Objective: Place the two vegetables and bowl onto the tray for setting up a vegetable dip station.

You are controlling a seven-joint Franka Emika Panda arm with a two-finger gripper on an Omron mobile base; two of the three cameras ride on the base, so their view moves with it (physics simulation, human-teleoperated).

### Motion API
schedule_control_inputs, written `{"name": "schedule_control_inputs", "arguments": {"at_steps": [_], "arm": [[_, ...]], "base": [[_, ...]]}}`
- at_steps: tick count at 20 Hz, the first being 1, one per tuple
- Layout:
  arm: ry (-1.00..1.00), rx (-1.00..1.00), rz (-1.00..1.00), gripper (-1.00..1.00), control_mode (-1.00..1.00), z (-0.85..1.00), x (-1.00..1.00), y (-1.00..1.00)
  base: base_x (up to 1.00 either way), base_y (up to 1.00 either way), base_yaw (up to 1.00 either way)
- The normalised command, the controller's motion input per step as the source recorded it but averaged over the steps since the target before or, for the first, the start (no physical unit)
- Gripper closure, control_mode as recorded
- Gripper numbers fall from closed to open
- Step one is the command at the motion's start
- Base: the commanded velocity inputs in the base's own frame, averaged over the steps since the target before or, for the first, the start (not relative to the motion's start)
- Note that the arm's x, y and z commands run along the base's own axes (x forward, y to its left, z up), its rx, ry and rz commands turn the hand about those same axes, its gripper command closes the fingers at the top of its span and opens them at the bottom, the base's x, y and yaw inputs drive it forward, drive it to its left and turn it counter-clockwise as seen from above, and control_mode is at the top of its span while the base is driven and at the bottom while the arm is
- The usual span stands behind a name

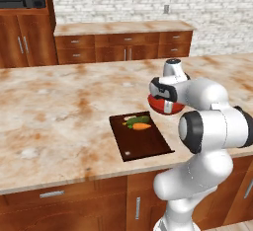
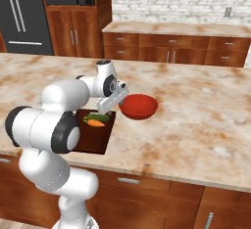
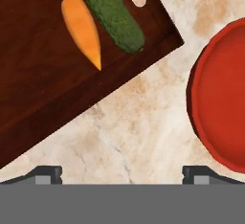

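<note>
Gripper (image 3: 122, 173) open, between tray (image 3: 43, 98), bowl (image 3: 222, 94)

In the left base view the arm (image 1: 207, 121) covers most of the red bowl (image 1: 165, 107). In the right base view it hides the near left part of the tray (image 2: 95, 137). The hand view's edges cut off the bowl's far side and the carrot's (image 3: 82, 27) green top.

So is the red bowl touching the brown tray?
Apart: in the hand view a strip of bare counter separates the bowl from the tray.
</note>
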Motion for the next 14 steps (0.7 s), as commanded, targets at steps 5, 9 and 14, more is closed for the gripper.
{"name": "schedule_control_inputs", "arguments": {"at_steps": [5, 9, 14], "arm": [[0.00, 0.00, 0.00, -1.00, -1.00, -0.13, 0.11, -0.15], [0.00, 0.00, 0.00, -1.00, -1.00, -0.16, 0.21, 0.00], [0.00, 0.00, 0.00, -1.00, -1.00, -0.14, 0.31, -0.01]], "base": [[0.00, 0.00, 0.00], [0.00, 0.00, 0.00], [0.00, 0.00, 0.00]]}}
